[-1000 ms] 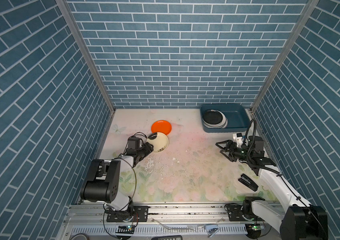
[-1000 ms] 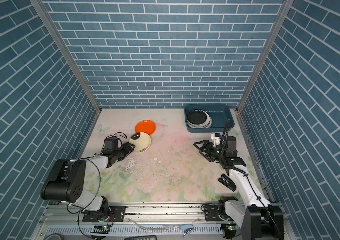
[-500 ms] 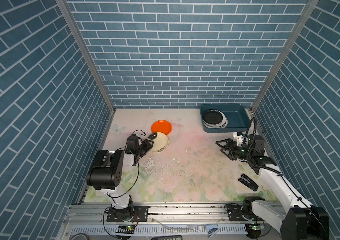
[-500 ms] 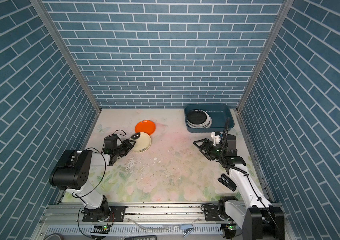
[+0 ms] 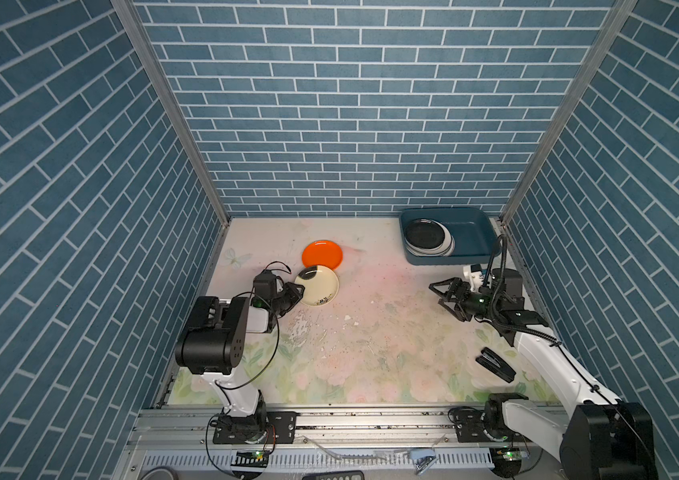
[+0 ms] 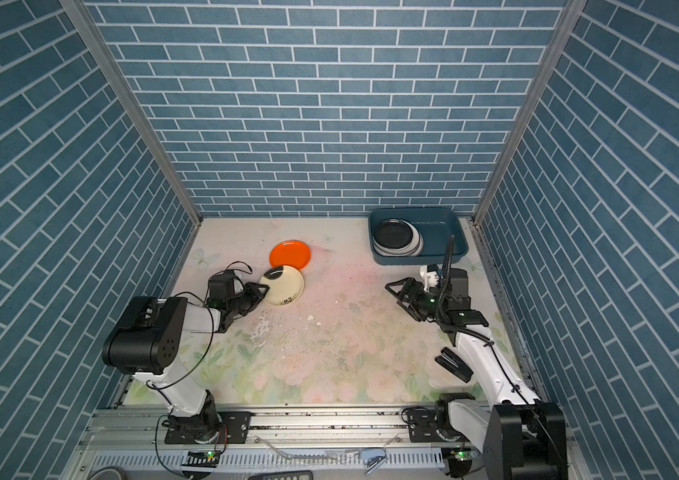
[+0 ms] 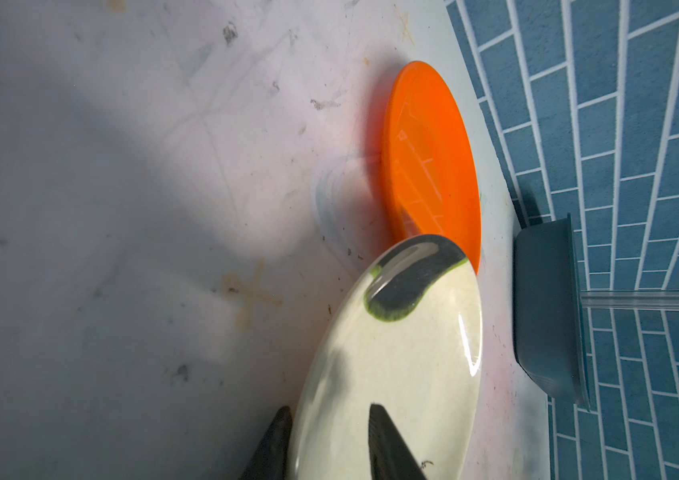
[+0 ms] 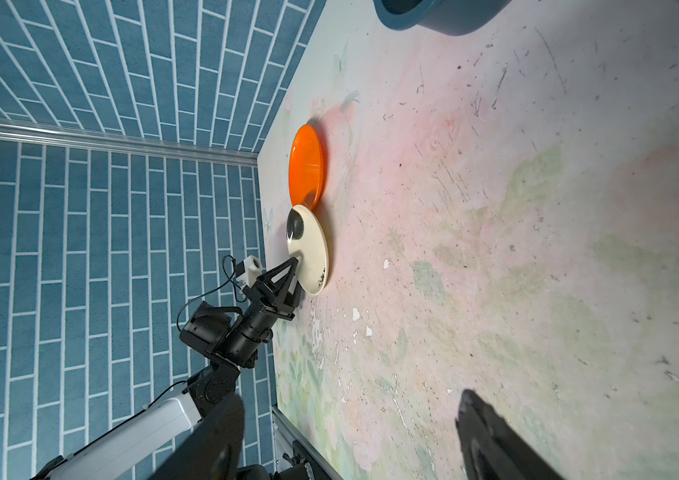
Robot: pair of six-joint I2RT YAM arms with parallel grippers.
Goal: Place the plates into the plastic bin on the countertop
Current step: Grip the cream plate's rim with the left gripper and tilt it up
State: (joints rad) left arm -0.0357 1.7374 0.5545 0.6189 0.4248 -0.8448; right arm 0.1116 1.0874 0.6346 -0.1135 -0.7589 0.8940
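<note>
Over on the left, the left tool (image 5: 295, 292) lies low on the tabletop (image 5: 371, 332) and reaches for the cream plate (image 5: 319, 286) with its dark brush mark. In the left wrist view one of its fingers (image 7: 387, 440) lies over the plate's face and the other sits just outside the near rim, so the rim runs between them. I cannot tell whether they already pinch it or only straddle it.

Just behind the cream plate lies the orange plate (image 5: 322, 254), flat on the tabletop. The two rims meet, the cream one seeming to lap a little over the orange.

The middle of the tabletop is faded floral print, scuffed and flecked with white chips.

At the far right corner against the brick wall sits the teal bin (image 5: 473, 241). A stack of plates fills its left half: a black plate (image 5: 425, 234) on top and pale plates (image 5: 433, 252) showing beneath it.

Just in front of the bin hangs the right tool (image 5: 436, 294), pointing toward the middle. Its fingers are spread wide with nothing between them.

Nearer the front edge, beside that arm, a black stapler (image 5: 495, 365) lies on the tabletop.
</note>
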